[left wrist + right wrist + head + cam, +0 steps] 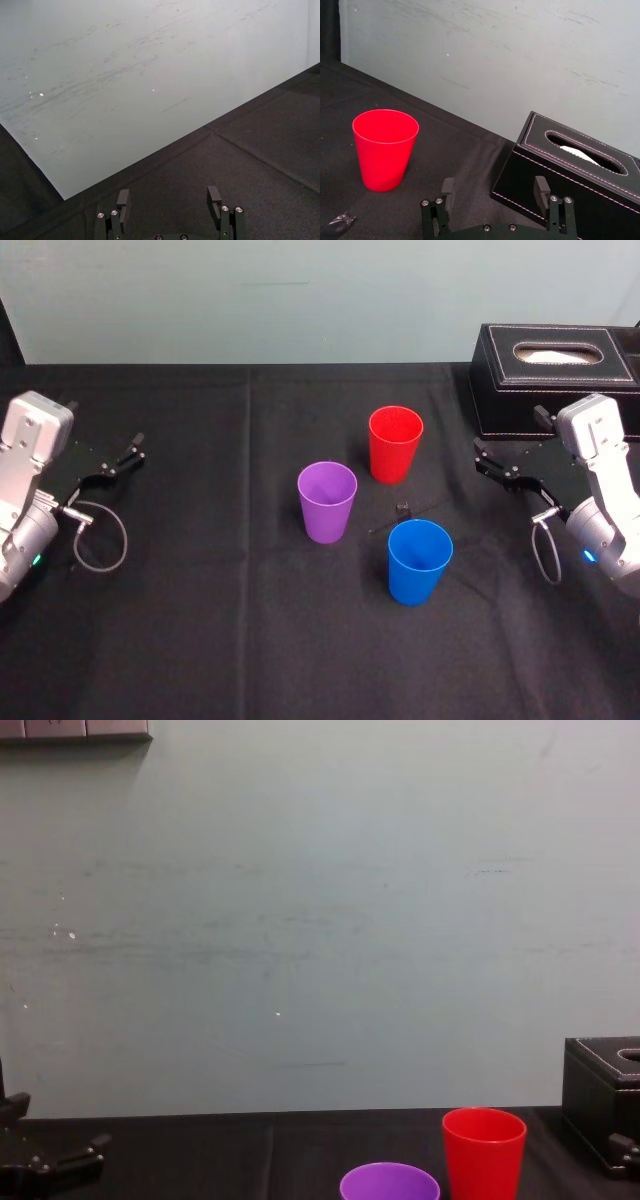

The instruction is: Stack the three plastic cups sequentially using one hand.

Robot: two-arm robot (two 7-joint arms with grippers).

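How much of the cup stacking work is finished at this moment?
Done: nothing. The red cup, the purple cup and the blue cup stand upright and apart on the black cloth. In hand: nothing. The left gripper, at the table's left side, and the right gripper, beside the black box, are both open and empty. Left: both stacking steps.

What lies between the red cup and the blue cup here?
A small dark object lies between the red cup and the blue cup, touching neither. The head view shows it.
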